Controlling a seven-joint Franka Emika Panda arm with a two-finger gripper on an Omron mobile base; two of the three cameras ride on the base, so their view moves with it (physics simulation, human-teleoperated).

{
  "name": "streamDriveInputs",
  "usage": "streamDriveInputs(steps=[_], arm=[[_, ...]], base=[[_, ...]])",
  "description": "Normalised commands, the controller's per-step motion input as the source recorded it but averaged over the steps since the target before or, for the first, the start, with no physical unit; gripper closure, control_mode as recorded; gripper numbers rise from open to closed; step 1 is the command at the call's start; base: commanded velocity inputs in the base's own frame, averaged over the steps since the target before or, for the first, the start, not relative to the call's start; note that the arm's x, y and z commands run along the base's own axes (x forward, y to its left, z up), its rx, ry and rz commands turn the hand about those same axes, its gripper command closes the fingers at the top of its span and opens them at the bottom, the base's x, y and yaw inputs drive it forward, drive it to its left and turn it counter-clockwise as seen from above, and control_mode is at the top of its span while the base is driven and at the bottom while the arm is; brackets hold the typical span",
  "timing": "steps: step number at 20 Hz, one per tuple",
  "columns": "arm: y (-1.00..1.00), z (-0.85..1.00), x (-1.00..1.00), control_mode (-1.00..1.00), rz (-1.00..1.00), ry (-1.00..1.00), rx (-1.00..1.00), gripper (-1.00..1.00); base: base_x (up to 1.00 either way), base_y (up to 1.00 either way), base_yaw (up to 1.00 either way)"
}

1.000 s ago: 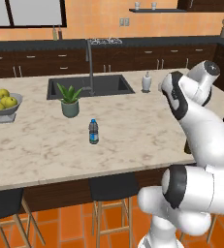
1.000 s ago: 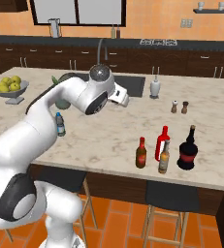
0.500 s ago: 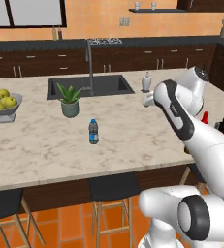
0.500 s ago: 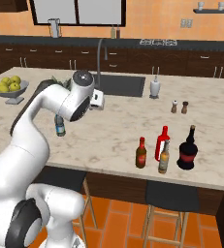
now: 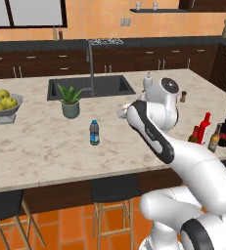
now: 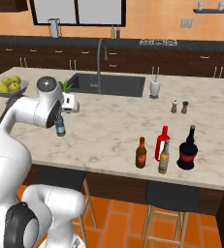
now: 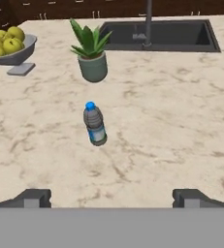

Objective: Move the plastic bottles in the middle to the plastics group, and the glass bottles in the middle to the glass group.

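The small clear water bottle (image 7: 94,124) with blue cap and label stands upright on the marble island (image 7: 171,121), in front of the potted plant. My gripper (image 7: 112,198) hovers above and short of it, open, fingertips (image 7: 33,197) wide apart with nothing between them. From the right base view the hand (image 6: 70,102) sits just over the water bottle (image 6: 60,129), which the arm partly covers. Two slim amber bottles (image 6: 141,153) (image 6: 164,157) stand at the island's right front, next to the bright red bottle (image 6: 162,143) and the tall dark bottle (image 6: 187,150).
A potted plant (image 7: 93,58) stands behind the water bottle, with a fruit bowl (image 7: 9,46) to its left and the sink (image 7: 157,36) with faucet beyond. Salt and pepper shakers (image 6: 179,106) and a soap dispenser (image 6: 154,87) stand on the right half. Bar stools are below the front edge.
The arm has swung left across the island, from the right side towards the water bottle. No bottle has moved.
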Motion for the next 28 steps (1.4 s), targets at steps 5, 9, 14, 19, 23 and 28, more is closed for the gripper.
streamDriveInputs(steps=[5,9,14,19,23,28], arm=[[0.38,-0.02,0.03,-1.00,0.00,0.02,-0.02,-1.00],[0.37,-0.11,0.11,-1.00,0.00,0.00,0.00,-1.00],[0.32,-0.02,0.15,-1.00,0.00,0.00,0.00,-1.00],[0.13,-0.07,0.53,-1.00,0.00,0.00,0.00,-1.00],[0.00,-0.25,0.58,-1.00,0.01,0.00,-0.02,-1.00],[0.00,-0.42,0.58,-1.00,0.01,0.00,-0.05,-1.00]], base=[[0.00,0.00,0.00],[0.00,0.00,0.00],[0.00,0.00,0.00],[0.00,0.00,0.00],[0.00,0.00,0.00],[0.00,0.00,0.00]])
